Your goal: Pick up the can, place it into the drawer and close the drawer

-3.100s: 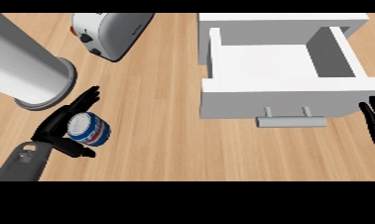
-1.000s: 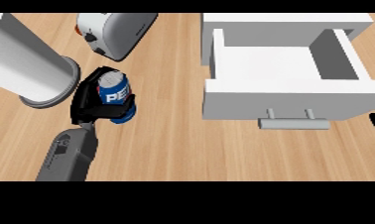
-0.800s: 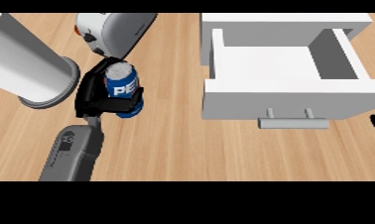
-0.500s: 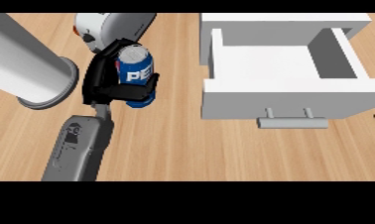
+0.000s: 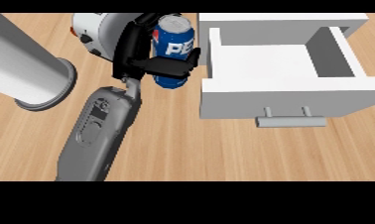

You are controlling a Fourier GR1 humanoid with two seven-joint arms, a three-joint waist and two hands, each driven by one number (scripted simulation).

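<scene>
1. Left hand clamping round the blue can, black fingers crossing the can's lower half and wrapping it from the left.
2. Can being held upright and lifted off the wooden counter, silver top showing, white lettering on its side partly covered by the fingers.
3. Can sitting just to the left of the open white drawer, outside it, close against the drawer's left wall.
4. Grey left forearm rising from the lower edge, angling up and slightly right toward the hand, wrist bending where grey meets black.
5. Drawer standing pulled out, its grey handle facing the lower edge, inside bare and white.
6. White appliance lying behind the hand, largely hidden by the hand and the can; a reddish spot and a dark knob peeking out on its left side; hard to tell what it is.
7. Large grey cylinder lying at the left, cut off by the left edge, its round rimmed end pointing toward the forearm.
8. Right hand not showing anywhere.
</scene>
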